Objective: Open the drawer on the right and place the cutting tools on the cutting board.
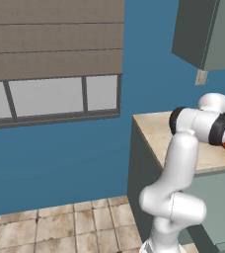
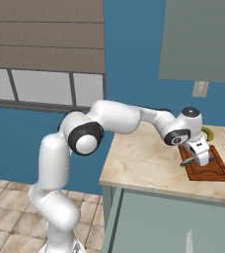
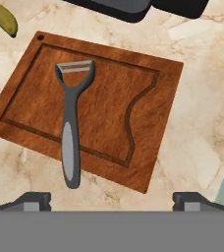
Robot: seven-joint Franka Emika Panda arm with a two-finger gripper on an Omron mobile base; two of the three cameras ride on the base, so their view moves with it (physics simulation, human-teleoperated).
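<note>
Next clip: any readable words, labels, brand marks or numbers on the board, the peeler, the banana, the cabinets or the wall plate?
None can be read.
Cutting board: bare wood, no mark.
Peeler: plain grey, no brand.
Banana: no sticker on the part in view.
Wall plate: blank, and too small to be sure.
Upper cabinet: plain.

So the flat reddish-brown wooden cutting board (image 3: 104, 113) sits on the beige marbled table (image 3: 202, 123). A grey Y-shaped peeler (image 3: 71, 123) lies on the board, its handle end poking over the board's edge onto the table. A yellow banana (image 3: 1, 18) lies just off 1 corner, apart from the board.
</note>
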